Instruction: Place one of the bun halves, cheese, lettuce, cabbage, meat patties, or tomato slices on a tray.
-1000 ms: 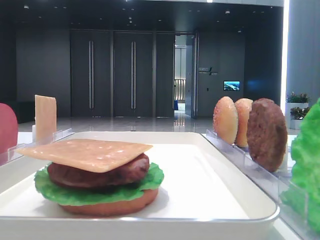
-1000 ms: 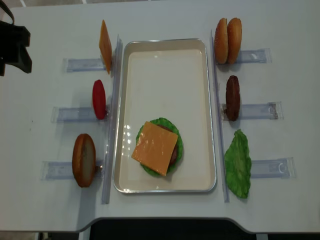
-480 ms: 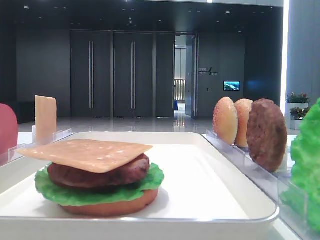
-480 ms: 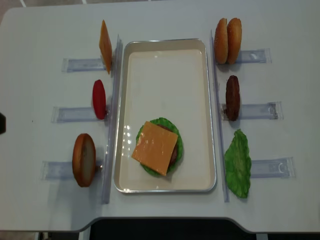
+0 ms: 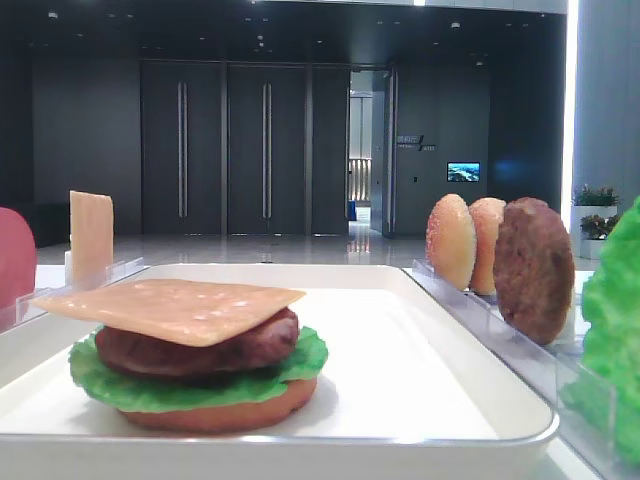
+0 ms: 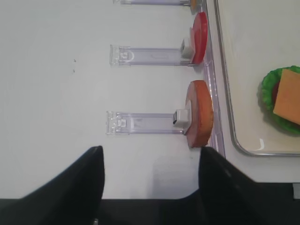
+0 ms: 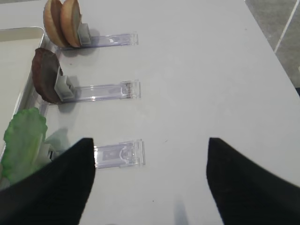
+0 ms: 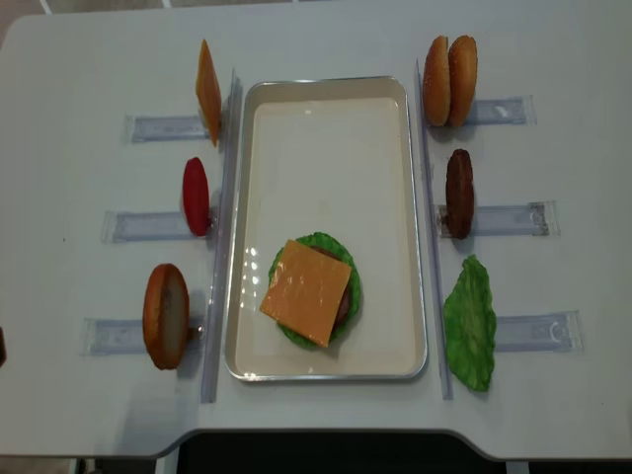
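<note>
On the white tray stands a stack: a flat bottom bun, lettuce, a meat patty and a square cheese slice on top. My left gripper is open and empty over the table's front left edge, just short of the racked bun half. Out to the right of the tray, my right gripper is open above bare table beside the racked lettuce leaf, with nothing between its fingers.
Clear racks flank the tray. Those on the left hold an upright cheese slice, a tomato slice and a bun half. Those on the right hold two bun halves, a patty and lettuce.
In the top view my left arm's dark shape has slid from the back left corner down the left edge toward the front. The stack on the tray has not moved.
</note>
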Controlling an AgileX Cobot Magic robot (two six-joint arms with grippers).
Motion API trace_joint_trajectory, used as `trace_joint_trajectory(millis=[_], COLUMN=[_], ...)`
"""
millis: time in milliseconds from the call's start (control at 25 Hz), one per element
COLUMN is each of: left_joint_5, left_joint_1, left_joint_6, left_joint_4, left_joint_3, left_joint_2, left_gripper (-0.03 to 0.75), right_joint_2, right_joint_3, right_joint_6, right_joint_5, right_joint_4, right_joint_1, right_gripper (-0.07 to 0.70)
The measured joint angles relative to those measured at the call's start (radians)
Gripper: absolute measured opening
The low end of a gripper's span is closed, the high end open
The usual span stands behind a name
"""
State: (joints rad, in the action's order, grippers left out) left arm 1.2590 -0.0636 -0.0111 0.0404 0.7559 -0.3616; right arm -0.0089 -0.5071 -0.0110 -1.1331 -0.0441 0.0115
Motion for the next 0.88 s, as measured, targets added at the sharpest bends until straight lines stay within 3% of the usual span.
trace_joint_trajectory(millis=[520,880], left_joint_5=[0.003,0.003], left_joint_1=[0.0,0.0], left_joint_6=[-0.026,-0.1], left_joint_4=[0.029,0.138], left_joint_3=[-0.144,-0.23], left_joint_2=[0.359,0.38], left_gripper=[0.433,0.43], right_joint_2=[0.0,0.0], right_joint_3=[0.0,0.0], right_joint_6=[0.0,0.0], right_joint_5=[0.0,0.0], right_joint_4=[0.0,0.0], right_joint_1=[0.0,0.0], right_gripper=[0.479,0.479])
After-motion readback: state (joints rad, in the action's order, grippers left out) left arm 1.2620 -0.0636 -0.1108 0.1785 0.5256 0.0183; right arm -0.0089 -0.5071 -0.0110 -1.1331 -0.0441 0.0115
